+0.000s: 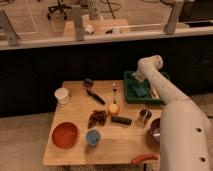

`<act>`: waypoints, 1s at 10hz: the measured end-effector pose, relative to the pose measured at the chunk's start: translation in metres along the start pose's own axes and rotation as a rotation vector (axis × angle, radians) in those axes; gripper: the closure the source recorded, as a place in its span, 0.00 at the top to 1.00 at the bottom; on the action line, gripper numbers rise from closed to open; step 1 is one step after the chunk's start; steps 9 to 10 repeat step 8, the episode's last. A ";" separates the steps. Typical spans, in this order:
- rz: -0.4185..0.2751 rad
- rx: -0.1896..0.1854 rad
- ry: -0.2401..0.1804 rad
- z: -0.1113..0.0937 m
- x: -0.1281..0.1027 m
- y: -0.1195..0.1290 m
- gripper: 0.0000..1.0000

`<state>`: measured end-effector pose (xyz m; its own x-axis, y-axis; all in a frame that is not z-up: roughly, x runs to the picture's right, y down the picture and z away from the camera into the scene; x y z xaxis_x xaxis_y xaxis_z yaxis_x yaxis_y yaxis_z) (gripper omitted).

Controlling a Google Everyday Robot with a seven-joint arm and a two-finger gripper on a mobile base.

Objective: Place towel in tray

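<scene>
The dark green tray point(161, 80) sits at the table's far right corner. My gripper point(137, 78) hangs over the tray's left part, at the end of the white arm that comes in from the lower right. Just below it, a lumpy bluish mass lies inside the tray; it appears to be the towel point(139, 92). The view does not show whether the gripper touches the towel.
On the wooden table point(75, 117) stand a white cup point(62, 95), an orange bowl point(65, 135), a small blue cup point(92, 136), an orange fruit point(114, 108), a spoon point(114, 89), a black brush point(95, 96), a metal cup point(145, 115) and a purple bowl point(156, 133). The robot's body fills the lower right.
</scene>
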<state>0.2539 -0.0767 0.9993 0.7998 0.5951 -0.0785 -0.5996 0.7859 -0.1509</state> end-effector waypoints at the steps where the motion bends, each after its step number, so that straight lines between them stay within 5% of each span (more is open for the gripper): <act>1: 0.003 -0.011 -0.019 0.000 -0.003 0.000 0.80; 4: 0.046 -0.054 -0.068 0.000 -0.004 0.003 0.80; 10: 0.047 -0.056 -0.072 0.001 -0.006 0.004 0.80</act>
